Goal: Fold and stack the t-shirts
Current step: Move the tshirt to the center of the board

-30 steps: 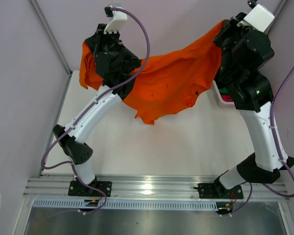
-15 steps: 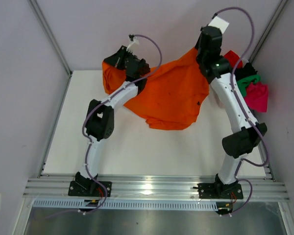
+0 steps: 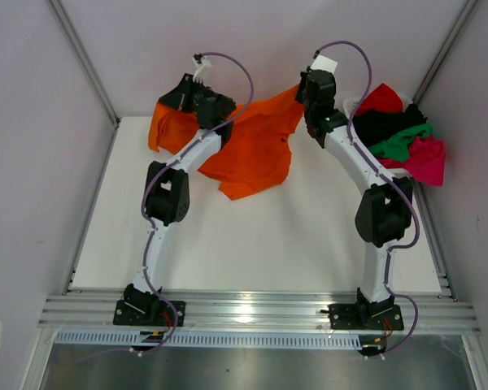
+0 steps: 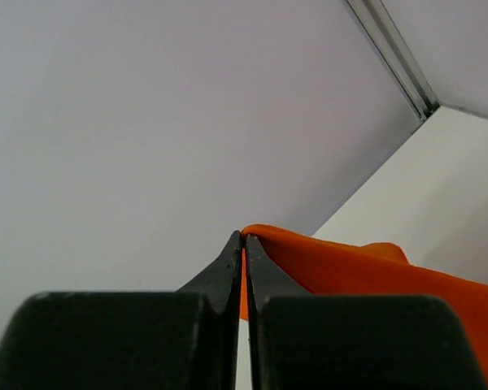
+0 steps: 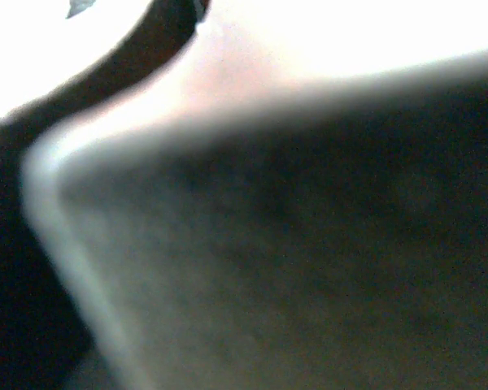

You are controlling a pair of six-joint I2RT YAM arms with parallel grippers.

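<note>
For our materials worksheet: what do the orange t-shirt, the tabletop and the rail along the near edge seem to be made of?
Orange t-shirt: soft matte cloth, probably cotton knit; it drapes, sags and creases.
Tabletop: smooth white board, perhaps laminate; flat and even, with little shine.
Rail: bare metal, probably aluminium; silvery and grooved, with a bright glare spot.

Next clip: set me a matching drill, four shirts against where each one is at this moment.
1. orange t-shirt
2. red t-shirt
3. green t-shirt
4. magenta-pink t-shirt

a. farthest back on the right side
b. pinched in the left pincer
c. nearest and rightmost
d. between the black t-shirt and the pink one

Pairs: 1-b, 2-a, 3-d, 4-c.
</note>
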